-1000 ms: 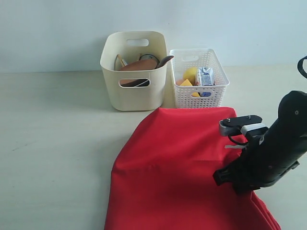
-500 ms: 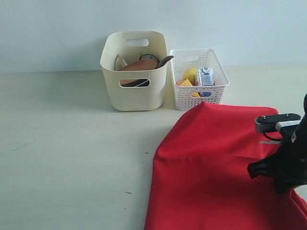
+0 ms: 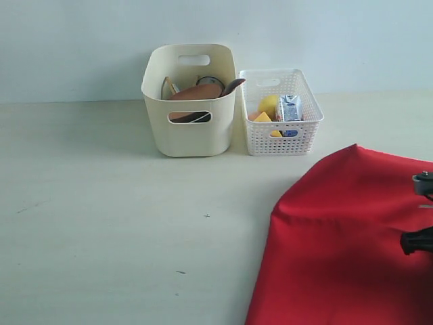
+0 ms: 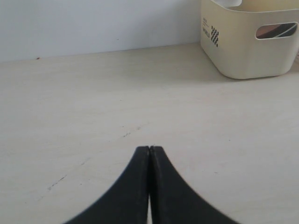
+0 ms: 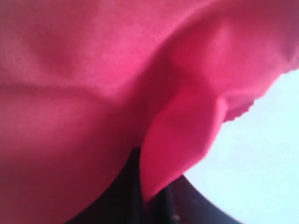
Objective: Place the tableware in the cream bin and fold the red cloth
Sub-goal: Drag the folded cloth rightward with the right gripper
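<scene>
The red cloth (image 3: 345, 237) lies bunched at the lower right of the table, its left fold near mid-table. My right gripper (image 5: 149, 196) is shut on the red cloth (image 5: 93, 84), which fills that wrist view and is pinched between the dark fingers; only a bit of that arm (image 3: 421, 237) shows at the exterior view's right edge. The cream bin (image 3: 189, 101) stands at the back, holding a brown wooden plate (image 3: 196, 92) and a wooden spoon (image 3: 233, 84). My left gripper (image 4: 149, 149) is shut with nothing in it, over bare table, the cream bin (image 4: 247, 42) far ahead of it.
A white perforated basket (image 3: 281, 112) stands right of the cream bin, holding a lemon (image 3: 268, 103), cheese (image 3: 262, 117) and a blue milk carton (image 3: 291, 108). A pale wall (image 3: 81, 40) runs behind both. The table (image 3: 101, 223) is light wood.
The right arm has pulled the red cloth to the right, so its left fold moved from left of centre to just right of centre. The arm has nearly left the exterior view.
</scene>
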Robot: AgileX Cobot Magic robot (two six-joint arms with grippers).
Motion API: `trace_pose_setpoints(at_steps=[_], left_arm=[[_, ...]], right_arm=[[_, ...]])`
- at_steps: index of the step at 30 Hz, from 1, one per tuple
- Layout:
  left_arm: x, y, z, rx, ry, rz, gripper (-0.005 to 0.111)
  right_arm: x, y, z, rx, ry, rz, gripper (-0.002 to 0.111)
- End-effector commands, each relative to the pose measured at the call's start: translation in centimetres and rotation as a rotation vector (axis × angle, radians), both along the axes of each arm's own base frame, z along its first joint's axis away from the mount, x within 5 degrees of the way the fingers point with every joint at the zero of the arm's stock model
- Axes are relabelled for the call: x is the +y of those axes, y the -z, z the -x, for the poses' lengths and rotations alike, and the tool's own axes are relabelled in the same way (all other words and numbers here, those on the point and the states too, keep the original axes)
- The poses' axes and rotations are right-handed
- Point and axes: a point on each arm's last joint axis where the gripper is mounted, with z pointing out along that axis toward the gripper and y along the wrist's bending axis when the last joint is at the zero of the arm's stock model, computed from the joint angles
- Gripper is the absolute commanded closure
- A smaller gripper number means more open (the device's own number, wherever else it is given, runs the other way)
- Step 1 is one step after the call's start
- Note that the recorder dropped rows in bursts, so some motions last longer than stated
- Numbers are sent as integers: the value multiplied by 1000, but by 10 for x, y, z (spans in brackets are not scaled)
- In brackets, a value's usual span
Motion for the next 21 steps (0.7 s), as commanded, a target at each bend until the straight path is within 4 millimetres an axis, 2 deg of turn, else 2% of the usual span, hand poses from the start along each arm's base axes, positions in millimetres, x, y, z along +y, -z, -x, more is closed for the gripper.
trace_pose_setpoints(at_steps=[1, 4, 8, 13, 18, 21], left_arm=[[0, 0, 0, -9, -4, 3, 107], [0, 0, 0, -9, -4, 3, 107], [0, 0, 0, -9, -4, 3, 107], [0, 0, 0, -9, -4, 3, 107], [0, 0, 0, -9, -4, 3, 107], [0, 0, 0, -9, -4, 3, 107]], right_arm=[[-24, -11, -2, 88, 16, 145, 108], [-39, -19, -6, 84, 34, 218, 108], [-57, -25, -17, 17, 102, 216, 108], [-76, -23, -34, -17, 141, 214, 108], [-87, -15, -59, -79, 152, 162, 108], [-92, -7, -84, -167, 162, 70, 108]])
